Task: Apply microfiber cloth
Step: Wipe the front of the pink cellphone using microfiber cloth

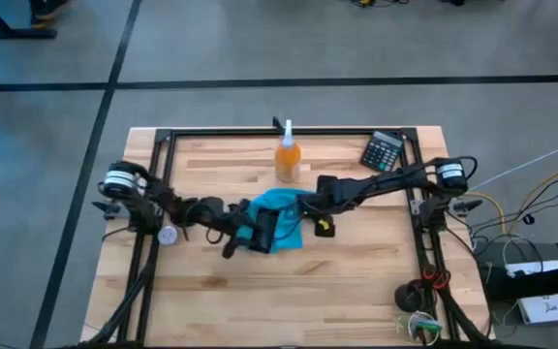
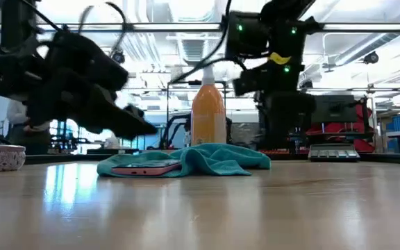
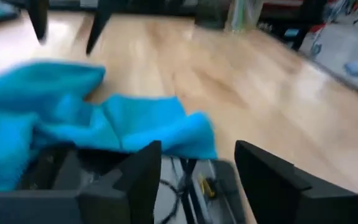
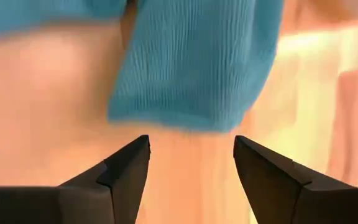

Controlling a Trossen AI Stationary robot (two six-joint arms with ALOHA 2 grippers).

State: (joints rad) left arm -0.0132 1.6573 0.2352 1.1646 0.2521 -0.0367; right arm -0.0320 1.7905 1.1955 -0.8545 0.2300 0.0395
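The turquoise microfiber cloth (image 1: 284, 215) lies crumpled on the wooden table, with a dark phone (image 2: 144, 169) that lies flat on top of it. My left gripper (image 3: 197, 168) hovers open just above the phone, at the cloth's left side (image 1: 245, 237). It shows raised off the table in the low view (image 2: 127, 121). My right gripper (image 4: 191, 155) is open above the cloth's right side (image 1: 308, 206), with a cloth corner (image 4: 191, 62) just ahead of its fingers. Neither gripper holds anything.
An orange spray bottle (image 1: 287, 155) stands upright just behind the cloth (image 2: 208, 114). A calculator (image 1: 384, 150) lies at the far right. A small round white object (image 1: 168, 234) sits at the left. Bare wood stretches toward the near edge.
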